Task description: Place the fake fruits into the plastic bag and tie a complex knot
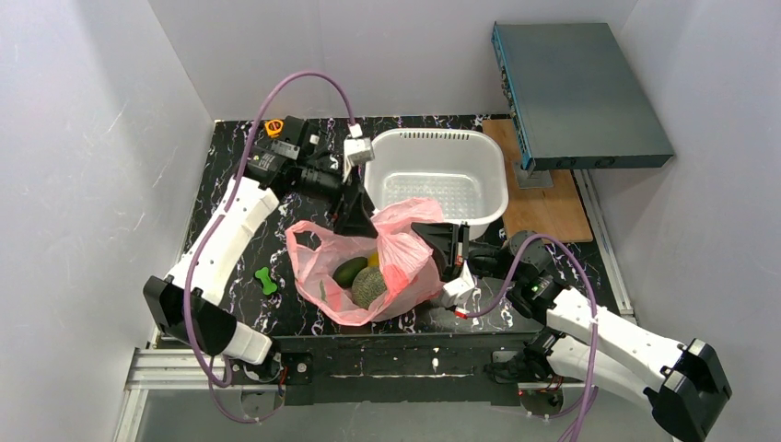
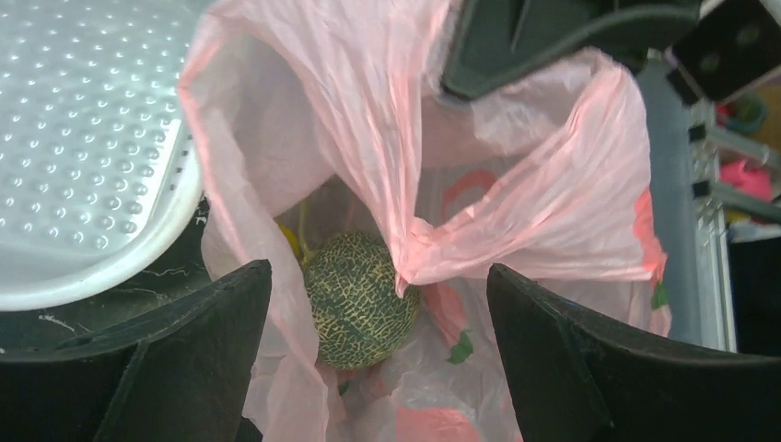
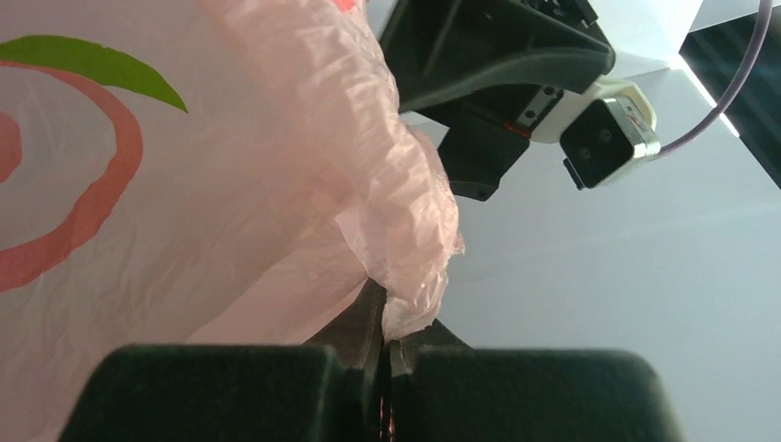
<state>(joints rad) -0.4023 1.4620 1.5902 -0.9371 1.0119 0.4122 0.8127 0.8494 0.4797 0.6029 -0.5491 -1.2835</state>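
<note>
While your right gripper (image 3: 387, 336) pinches the bag's (image 1: 405, 241) right edge, your left gripper (image 2: 378, 272) hangs spread. The melon (image 2: 359, 304) lies inside.

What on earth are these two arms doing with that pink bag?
They are packing toy fruit into a pink plastic bag. The melon, the avocado and a small yellow fruit already lie inside it. The right gripper is shut on a bunched edge of the bag. The left gripper hangs wide open over the bag's mouth, gripping nothing. The white basket sits behind. The mouth gapes, so the knot is not yet done.
</note>
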